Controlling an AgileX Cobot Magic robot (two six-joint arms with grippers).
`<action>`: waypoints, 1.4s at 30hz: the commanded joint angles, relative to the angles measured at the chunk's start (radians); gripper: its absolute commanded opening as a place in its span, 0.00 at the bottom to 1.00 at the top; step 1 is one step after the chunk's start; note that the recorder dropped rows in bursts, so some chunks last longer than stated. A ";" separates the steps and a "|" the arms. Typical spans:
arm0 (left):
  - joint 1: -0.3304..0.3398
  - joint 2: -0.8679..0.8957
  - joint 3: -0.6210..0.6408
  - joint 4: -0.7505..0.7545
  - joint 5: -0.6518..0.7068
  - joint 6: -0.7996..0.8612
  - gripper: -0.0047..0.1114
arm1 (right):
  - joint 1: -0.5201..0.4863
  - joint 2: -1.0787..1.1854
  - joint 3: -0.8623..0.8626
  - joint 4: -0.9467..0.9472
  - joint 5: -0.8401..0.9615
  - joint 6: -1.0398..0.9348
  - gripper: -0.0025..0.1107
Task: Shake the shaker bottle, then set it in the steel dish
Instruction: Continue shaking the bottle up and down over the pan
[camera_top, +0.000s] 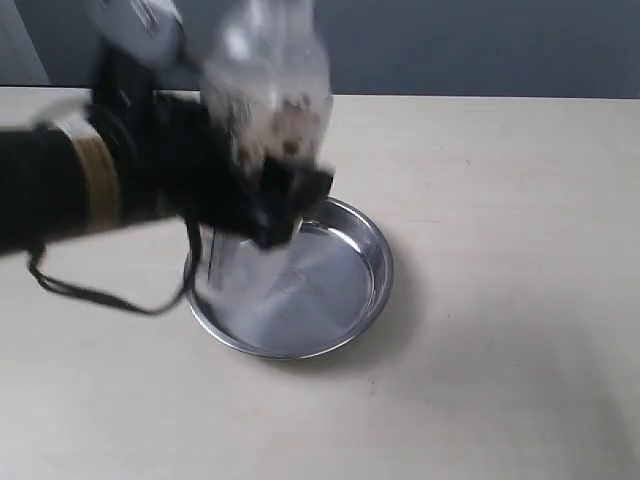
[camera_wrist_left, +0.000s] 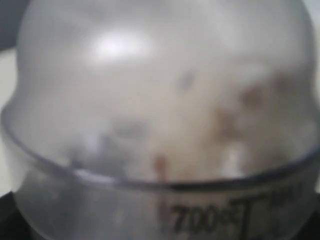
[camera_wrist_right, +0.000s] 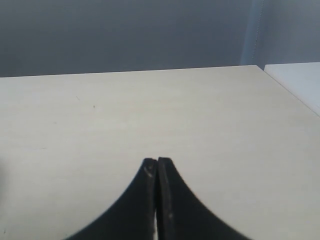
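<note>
Pale beige desk runs back to a grey-blue wall. Above it the shaker bottle hangs in the air, heavily blurred, at about 11 o'clock from the steel dish and not touching it. Brown granules show through its frosted side. In the left wrist view the bottle fills almost the whole frame, its dome meeting the body at a seam, with a black scale mark reading 700 beside it.

The left pincer is clamped on the bottle's lower part, though blur hides its fingers. The black left arm comes in from 9 o'clock, and a thin black cable loops down from it. The dish sits flat near the desk's middle.

The right pincer has its tips pressed together above bare desk.
</note>
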 joint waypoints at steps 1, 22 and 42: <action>-0.001 -0.115 -0.165 0.023 -0.060 0.057 0.04 | -0.003 -0.005 0.001 0.001 -0.013 -0.002 0.01; 0.011 0.018 -0.092 -0.017 -0.052 -0.005 0.04 | -0.003 -0.005 0.001 0.001 -0.013 -0.002 0.01; 0.007 -0.074 -0.194 0.000 -0.133 0.039 0.04 | -0.003 -0.005 0.001 0.001 -0.013 -0.002 0.01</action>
